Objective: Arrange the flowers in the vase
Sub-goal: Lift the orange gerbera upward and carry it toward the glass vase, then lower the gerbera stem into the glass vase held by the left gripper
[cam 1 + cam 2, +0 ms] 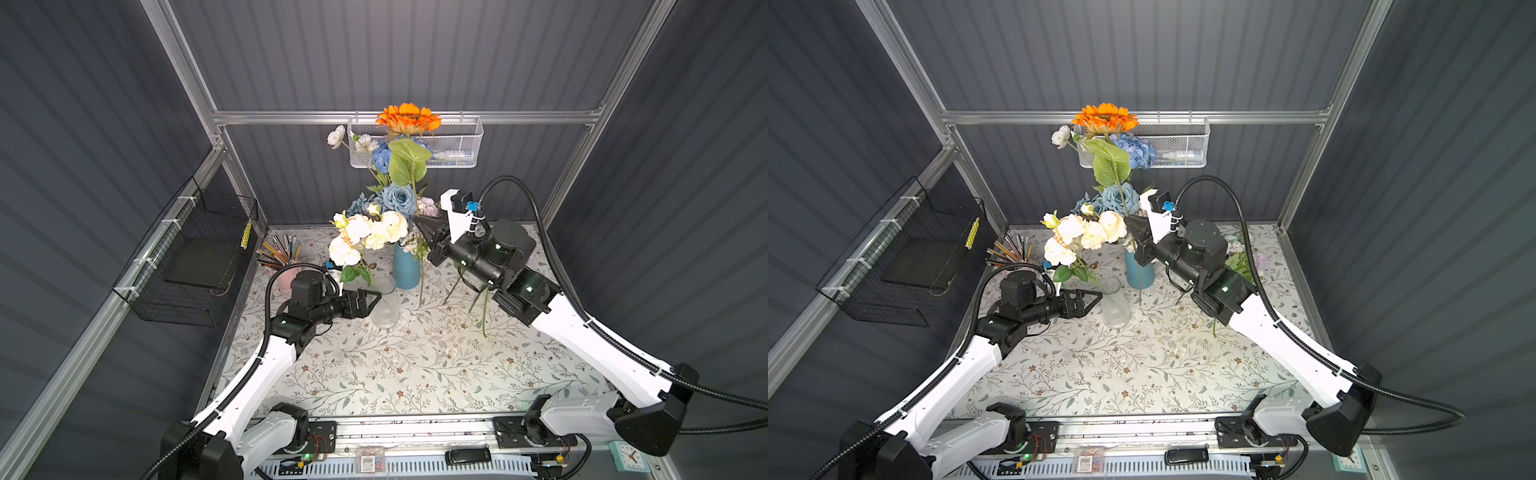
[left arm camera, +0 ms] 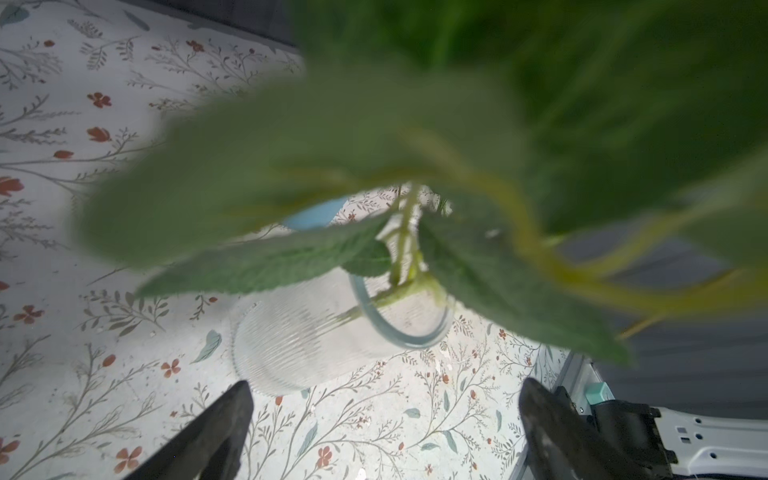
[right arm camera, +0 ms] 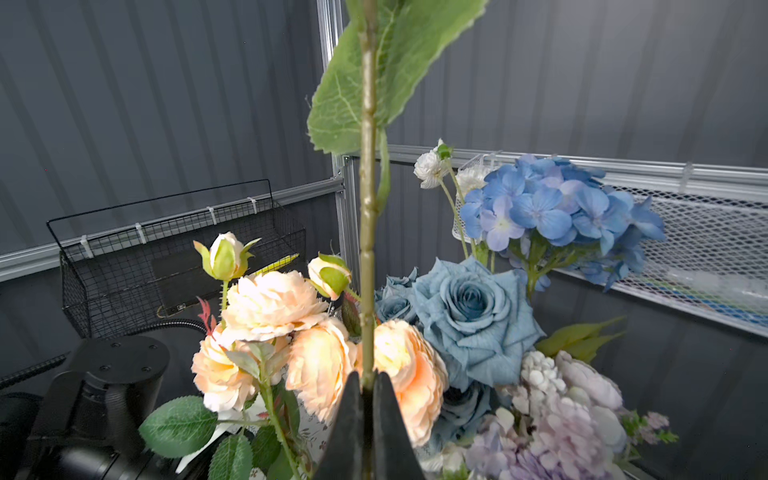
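Glass, ribbed and clear, the nearer vase (image 1: pixel 384 305) already holds the cream roses (image 1: pixel 365 237); the left gripper (image 1: pixel 375 301) stands spread and empty at its nine o'clock. Beyond, at one o'clock, the blue vase (image 1: pixel 406 268) carries dusty-blue roses (image 1: pixel 399 197) and hydrangea (image 1: pixel 381 157). The right gripper (image 1: pixel 419 224) pinches the orange sunflower (image 1: pixel 408 116) by its stem beside that vase, not yet seated; loose stems (image 1: pixel 484 309) lie at three o'clock.

You were looking at a clear, ribbed glass vase (image 2: pixel 291 345) with a smooth rim, and a matt blue vase (image 1: pixel 405 270). The flowers (image 3: pixel 473 316) had cloth-like petals (finely veined, no shine); the sunflower stem (image 3: pixel 368 208) looked like waxy plastic. The surface (image 1: pixel 415 374) wore a matt printed covering, and the wall basket (image 1: pixel 455 145) was white metal mesh.
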Available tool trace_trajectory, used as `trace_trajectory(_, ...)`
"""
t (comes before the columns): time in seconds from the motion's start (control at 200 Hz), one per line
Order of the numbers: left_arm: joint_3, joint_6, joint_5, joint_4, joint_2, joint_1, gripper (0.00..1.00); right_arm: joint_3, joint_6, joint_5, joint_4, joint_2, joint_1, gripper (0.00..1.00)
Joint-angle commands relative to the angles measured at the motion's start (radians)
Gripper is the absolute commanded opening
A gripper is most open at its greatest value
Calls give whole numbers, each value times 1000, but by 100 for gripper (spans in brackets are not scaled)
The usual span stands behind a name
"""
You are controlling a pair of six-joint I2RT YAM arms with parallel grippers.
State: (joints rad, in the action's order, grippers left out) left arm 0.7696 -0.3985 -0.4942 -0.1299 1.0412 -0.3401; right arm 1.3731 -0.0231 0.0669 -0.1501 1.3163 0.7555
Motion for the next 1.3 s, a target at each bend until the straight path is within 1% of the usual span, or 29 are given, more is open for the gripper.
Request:
trace_trajectory(0.0,73,30,48,-10,-27,-5,100,22,55,-11,-119,10,4,0)
trace_trajectory(0.07,89,31,155,0,-27,-5,100,0,62,-3,-158,17,5,0)
trace_trajectory(0.085,89,31,202,7,-28,-5,100,-5,64,-3,-168,18,4,0)
trace_trajectory(0.13,89,25,273,28,-26,-5,100,-16,64,0,-192,23,4,0)
trace_trajectory(0.16,86,21,300,50,-21,-5,100,-19,64,5,-205,28,4,0)
trace_trajectory(0.21,88,18,314,91,-7,-5,100,-19,62,25,-224,38,4,0)
trace_trajectory(0.345,102,-6,309,184,59,-5,100,-24,43,83,-309,78,4,0)
trace_trajectory(0.49,135,-13,310,226,131,-5,100,-24,42,162,-419,132,6,0)
trace_trajectory(0.56,146,-14,310,241,154,-5,100,-26,31,172,-471,160,5,0)
trace_trajectory(0.655,156,-20,297,253,177,-5,100,-16,23,176,-494,193,5,0)
trace_trajectory(0.84,146,-36,277,277,189,-5,100,-49,-5,234,-602,249,5,0)
trace_trajectory(0.936,140,-40,271,282,185,-5,100,-60,-23,257,-611,276,5,0)
trace_trajectory(1.091,126,-42,270,270,167,-5,100,-119,-31,258,-629,296,7,0)
trace_trajectory(1.166,115,-42,265,264,157,-5,100,-162,-15,259,-643,299,11,0)
trace_trajectory(1.176,114,-44,264,263,157,-5,100,-167,-11,287,-643,299,12,0)
trace_trajectory(1.191,114,-43,262,260,156,-4,100,-178,-5,295,-644,299,14,0)
trace_trajectory(1.296,105,-44,250,244,152,-5,100,-231,40,284,-651,306,30,0)
